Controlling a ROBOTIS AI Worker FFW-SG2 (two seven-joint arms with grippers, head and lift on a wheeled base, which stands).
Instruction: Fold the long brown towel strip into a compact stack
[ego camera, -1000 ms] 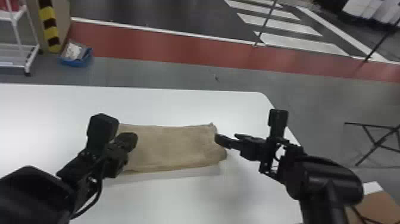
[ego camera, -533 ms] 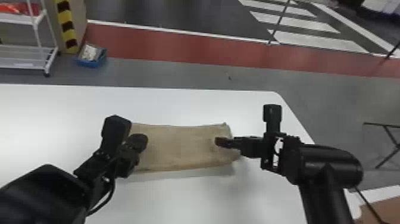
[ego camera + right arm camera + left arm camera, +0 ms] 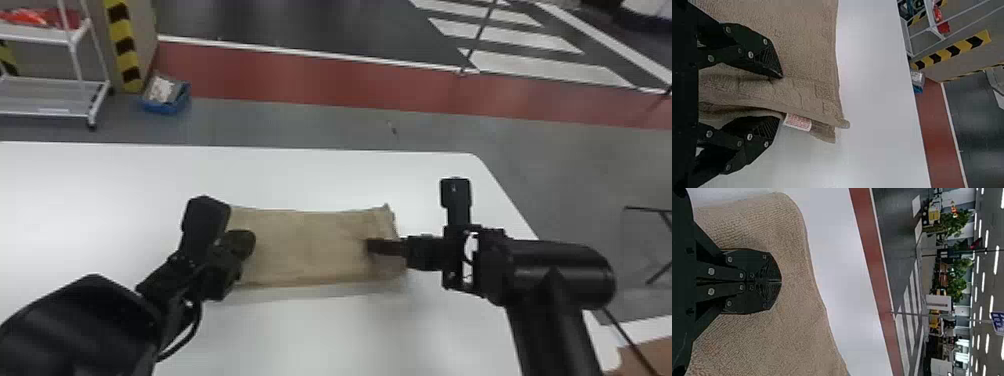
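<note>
Now the right gripper (image 3: 372, 246), jaws partly open, has moved farther over the towel (image 3: 310, 250); the left gripper (image 3: 244, 243) has jaws closed.

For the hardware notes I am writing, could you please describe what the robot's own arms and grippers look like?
The left arm and right arm are black, with smooth, rounded casings; a black cable loops near the left wrist. The left gripper and right gripper are black too, each with two flat, angular fingers, silvery screws and finely ridged patches near the tips.
</note>
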